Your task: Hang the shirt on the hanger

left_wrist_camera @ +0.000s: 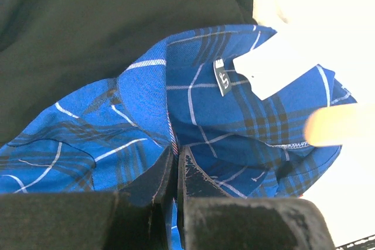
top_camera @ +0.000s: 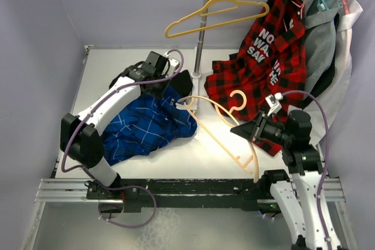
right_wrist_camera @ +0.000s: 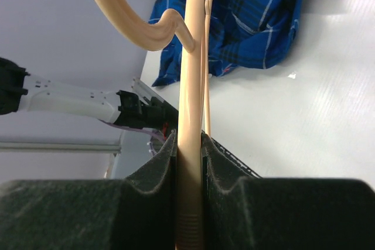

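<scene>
The blue checked shirt (top_camera: 146,127) lies crumpled on the table's left half. My left gripper (top_camera: 177,93) is at its collar end, and in the left wrist view it (left_wrist_camera: 176,157) is shut on a fold of the shirt (left_wrist_camera: 222,121) below the neck label. My right gripper (top_camera: 246,130) is shut on a curved shoulder arm of the pale tan hanger (top_camera: 218,130) and holds it above the table, hook up. The hanger's far end reaches to the shirt's collar beside the left gripper. In the right wrist view the shoulder arm runs straight up from the shut fingers (right_wrist_camera: 189,141), with the shirt (right_wrist_camera: 246,21) beyond.
A clothes rack pole (top_camera: 202,33) stands at the back centre with a yellow hanger (top_camera: 217,13) on its rail. A red-and-black plaid shirt (top_camera: 269,57) and grey and black garments (top_camera: 328,45) hang at right. Dark cloth (left_wrist_camera: 88,27) lies behind the shirt.
</scene>
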Tool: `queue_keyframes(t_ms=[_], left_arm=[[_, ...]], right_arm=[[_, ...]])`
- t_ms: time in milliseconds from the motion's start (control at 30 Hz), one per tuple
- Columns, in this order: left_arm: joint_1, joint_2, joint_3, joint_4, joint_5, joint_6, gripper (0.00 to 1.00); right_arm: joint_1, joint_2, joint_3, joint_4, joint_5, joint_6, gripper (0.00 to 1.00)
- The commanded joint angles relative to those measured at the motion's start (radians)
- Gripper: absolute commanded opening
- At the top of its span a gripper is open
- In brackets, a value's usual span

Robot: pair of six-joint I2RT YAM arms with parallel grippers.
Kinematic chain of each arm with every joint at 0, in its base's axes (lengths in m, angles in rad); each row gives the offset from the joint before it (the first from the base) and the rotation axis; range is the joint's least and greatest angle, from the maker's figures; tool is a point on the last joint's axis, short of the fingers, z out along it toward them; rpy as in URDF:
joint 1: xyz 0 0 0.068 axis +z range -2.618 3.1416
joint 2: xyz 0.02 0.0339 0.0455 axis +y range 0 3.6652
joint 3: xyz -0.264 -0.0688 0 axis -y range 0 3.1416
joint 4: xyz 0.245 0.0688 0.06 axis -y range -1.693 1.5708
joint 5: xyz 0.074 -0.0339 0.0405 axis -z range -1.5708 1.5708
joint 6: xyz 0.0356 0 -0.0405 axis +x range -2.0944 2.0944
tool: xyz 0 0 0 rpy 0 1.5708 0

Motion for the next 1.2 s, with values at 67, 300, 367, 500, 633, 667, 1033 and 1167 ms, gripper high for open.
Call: queue_keyframes(t_ms=[67, 300, 367, 500, 633, 667, 1033, 1167], left_arm=[[0.002, -0.01, 0.081, 0.022, 0.003, 0.027, 0.05], [0.002, -0.002, 0.095, 0.022, 0.006, 0.032, 0.05], [0.002, 0.003, 0.093, 0.022, 0.008, 0.035, 0.05], [0.002, 0.004, 0.081, 0.017, 0.036, 0.031, 0.05], [0.002, -0.013, 0.058, 0.019, 0.047, 0.025, 0.05], [0.002, -0.016, 0.055, 0.019, 0.047, 0.027, 0.05], [0.001, -0.03, 0.045, 0.002, 0.081, 0.033, 0.05], [-0.001, -0.024, 0.052, -0.007, 0.099, 0.034, 0.05]], right_arm=[[0.043, 0.147, 0.052, 0.116, 0.058, -0.134, 0.0], [0.369, 0.264, -0.013, 0.431, 0.258, 0.013, 0.0], [0.453, 0.326, -0.006, 0.5, 0.307, 0.039, 0.0], [0.546, 0.414, 0.043, 0.531, 0.435, 0.006, 0.0], [0.552, 0.445, 0.066, 0.529, 0.492, -0.035, 0.0], [0.551, 0.451, 0.071, 0.527, 0.499, -0.045, 0.0], [0.557, 0.485, 0.059, 0.625, 0.461, -0.037, 0.0], [0.571, 0.526, 0.062, 0.683, 0.466, -0.042, 0.0]])
